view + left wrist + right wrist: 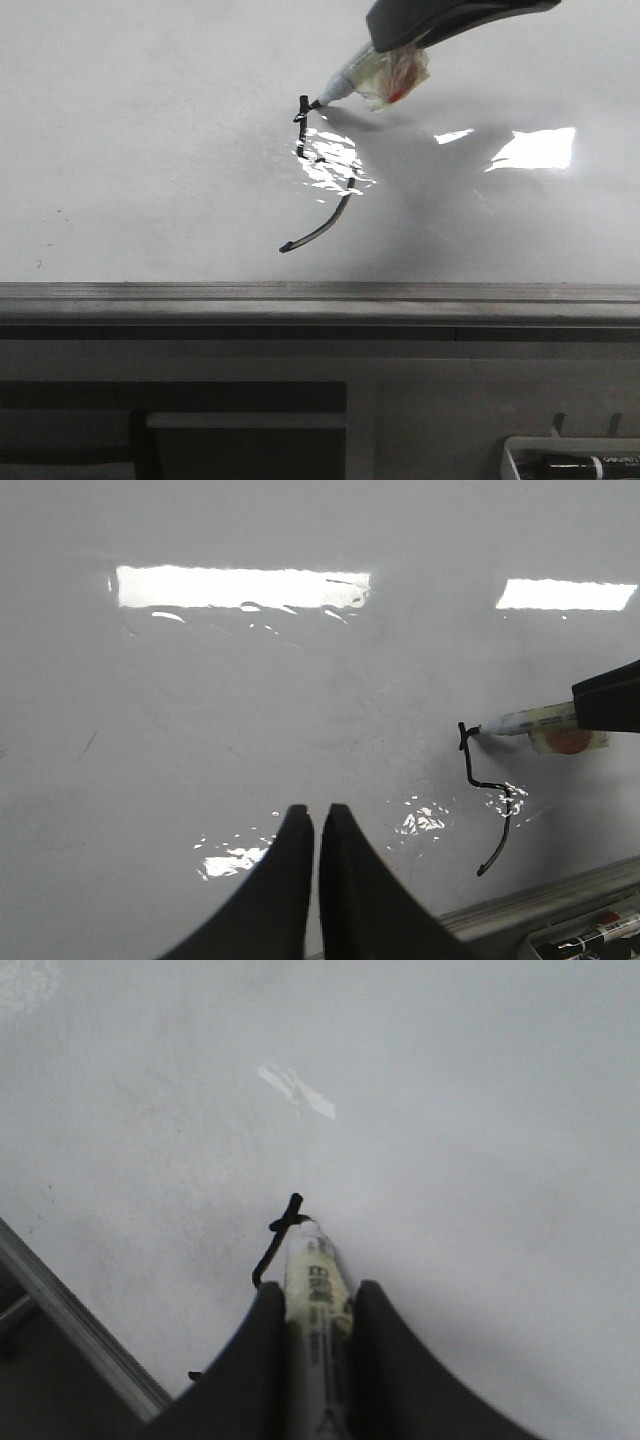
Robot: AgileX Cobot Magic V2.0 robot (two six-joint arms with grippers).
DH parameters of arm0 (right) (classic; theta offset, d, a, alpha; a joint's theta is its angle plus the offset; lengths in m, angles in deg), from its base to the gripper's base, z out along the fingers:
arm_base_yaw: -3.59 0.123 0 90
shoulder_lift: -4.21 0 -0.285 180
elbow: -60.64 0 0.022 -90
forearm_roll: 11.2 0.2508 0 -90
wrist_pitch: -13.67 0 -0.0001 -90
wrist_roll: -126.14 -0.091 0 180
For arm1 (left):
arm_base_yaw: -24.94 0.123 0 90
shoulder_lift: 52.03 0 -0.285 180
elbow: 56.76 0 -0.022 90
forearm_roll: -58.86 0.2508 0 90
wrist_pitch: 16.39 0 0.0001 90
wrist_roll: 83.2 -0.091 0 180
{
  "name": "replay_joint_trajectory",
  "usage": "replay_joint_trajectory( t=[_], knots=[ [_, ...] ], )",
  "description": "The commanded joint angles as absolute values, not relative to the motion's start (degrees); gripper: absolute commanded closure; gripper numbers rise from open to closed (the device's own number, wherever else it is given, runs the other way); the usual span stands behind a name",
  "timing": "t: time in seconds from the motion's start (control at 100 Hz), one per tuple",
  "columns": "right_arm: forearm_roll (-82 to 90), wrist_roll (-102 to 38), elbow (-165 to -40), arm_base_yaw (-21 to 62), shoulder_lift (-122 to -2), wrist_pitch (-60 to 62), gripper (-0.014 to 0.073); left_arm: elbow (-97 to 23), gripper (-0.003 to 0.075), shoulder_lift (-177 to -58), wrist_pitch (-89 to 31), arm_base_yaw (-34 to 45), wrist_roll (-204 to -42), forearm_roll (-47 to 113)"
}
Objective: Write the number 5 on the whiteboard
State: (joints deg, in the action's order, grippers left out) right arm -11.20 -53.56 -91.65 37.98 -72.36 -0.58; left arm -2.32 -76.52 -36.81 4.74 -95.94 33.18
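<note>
Jaws of your right gripper pinch the marker, tip at the upper corner of the number 5 on the whiteboard (left gripper pressed together, idle), so draw the top bar, seemingly missing.

Glossy whiteboard, grey metal ledge; number 5 inked on it

Front view facing forward over whiteboard; wrist views close above it; all sharing number 5.
</note>
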Motion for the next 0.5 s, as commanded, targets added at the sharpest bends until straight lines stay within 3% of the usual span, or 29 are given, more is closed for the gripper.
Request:
replay_joint_trajectory(
  t=[0.0, 0.49],
  knots=[
    [-13.99, -53.86, -92.87, 35.77, -71.63, -2.35, 0.0634, -3.76, 0.0741, -76.94, -32.59, 4.89, -95.45, 31.96],
    [-16.4, -56.04, -92.87, 33.1, -67.48, -7.87, 0.0634, -3.76, 0.0741, -76.94, -32.46, 4.89, -95.45, 31.96]
  ],
)
